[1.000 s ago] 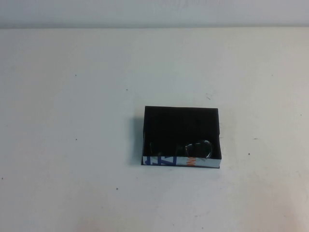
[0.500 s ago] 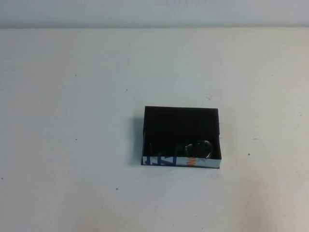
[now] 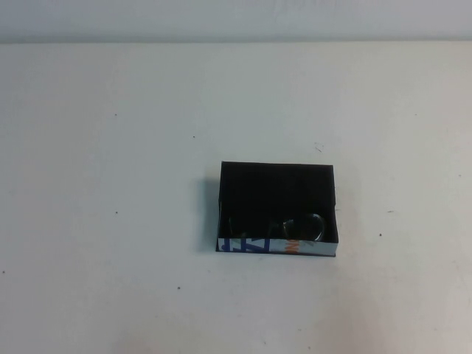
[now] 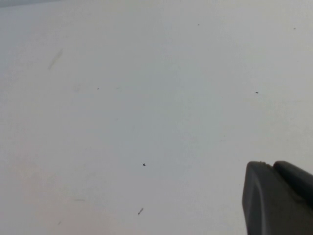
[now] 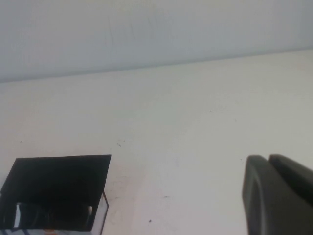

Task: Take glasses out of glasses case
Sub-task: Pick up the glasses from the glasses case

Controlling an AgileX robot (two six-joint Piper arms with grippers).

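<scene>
The glasses case (image 3: pixel 276 193) is an open black box near the middle of the white table, its white wall with blue letters and an orange mark facing me. The dark glasses (image 3: pixel 299 226) lie inside, against that wall. The case also shows in the right wrist view (image 5: pixel 61 183), with the glasses (image 5: pixel 44 214) dim inside it. Neither arm shows in the high view. My left gripper (image 4: pixel 270 164) is shut and empty over bare table. My right gripper (image 5: pixel 267 157) is shut and empty, off to the right of the case and well apart from it.
The white table (image 3: pixel 110 184) carries only small dark specks around the case. A pale wall (image 3: pixel 236 18) runs along the table's far edge.
</scene>
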